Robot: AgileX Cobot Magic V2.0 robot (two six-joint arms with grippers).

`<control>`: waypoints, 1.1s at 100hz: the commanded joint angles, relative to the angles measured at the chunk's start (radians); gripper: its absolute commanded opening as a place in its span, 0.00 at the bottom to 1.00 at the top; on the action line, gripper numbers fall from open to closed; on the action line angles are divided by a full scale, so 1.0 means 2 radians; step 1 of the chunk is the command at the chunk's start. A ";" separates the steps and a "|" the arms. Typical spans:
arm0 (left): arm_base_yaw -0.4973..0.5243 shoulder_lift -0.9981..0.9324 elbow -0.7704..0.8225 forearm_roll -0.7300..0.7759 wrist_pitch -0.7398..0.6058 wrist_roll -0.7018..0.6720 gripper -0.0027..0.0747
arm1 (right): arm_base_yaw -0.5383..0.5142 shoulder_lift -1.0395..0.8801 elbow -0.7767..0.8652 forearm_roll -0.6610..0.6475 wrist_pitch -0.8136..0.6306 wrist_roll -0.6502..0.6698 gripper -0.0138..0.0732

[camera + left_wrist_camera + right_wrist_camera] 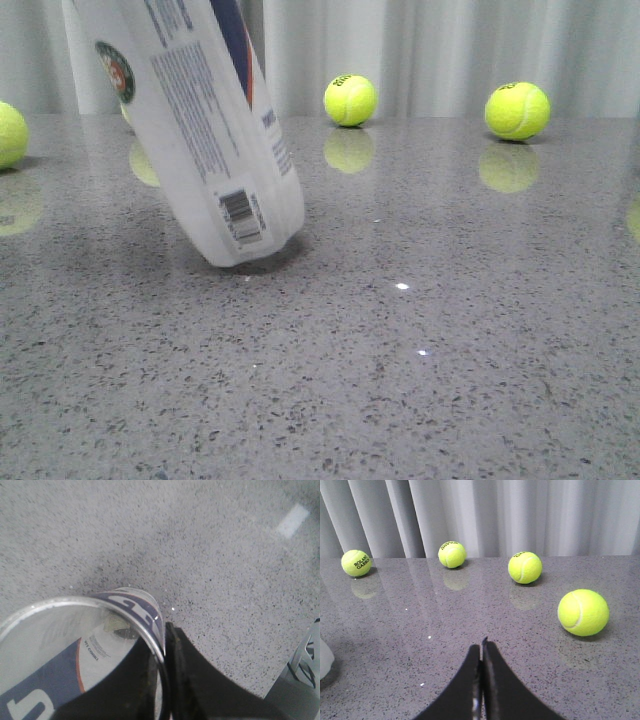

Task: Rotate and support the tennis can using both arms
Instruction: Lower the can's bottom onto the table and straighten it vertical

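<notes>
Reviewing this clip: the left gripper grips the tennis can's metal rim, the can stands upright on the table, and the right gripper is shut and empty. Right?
Not quite. The tennis can is tilted, not upright: the front view shows it leaning on its bottom edge. The rest holds: the left gripper pinches the rim in the left wrist view, and the right gripper is shut, empty.

Front cam: I see low angle, near table level, facing forward over grey table (420, 380) toward curtain (420, 50); tennis can (200, 130) close, fills upper left of frame. Left wrist cam: looks steeply down, very near, into open can mouth (75, 645), left gripper (162, 680) at bottom centre. Right wrist cam: low, level, facing curtain (520, 515), right gripper (481, 680) at bottom centre. Shared: can and table in all three.
</notes>
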 commanded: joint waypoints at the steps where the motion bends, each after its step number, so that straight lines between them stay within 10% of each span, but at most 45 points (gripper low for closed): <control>1: -0.005 0.003 -0.027 -0.007 -0.007 -0.005 0.01 | -0.003 0.003 -0.013 -0.004 -0.037 -0.002 0.09; 34: -0.005 0.011 -0.033 -0.006 -0.017 -0.005 0.03 | -0.003 0.003 -0.013 -0.004 -0.037 -0.002 0.09; 84: -0.005 0.011 -0.033 -0.035 -0.059 -0.004 0.60 | -0.003 0.003 -0.013 -0.004 -0.037 -0.002 0.09; 110: -0.005 0.011 -0.033 -0.076 -0.098 0.005 0.62 | -0.003 0.003 -0.013 -0.004 -0.037 -0.002 0.09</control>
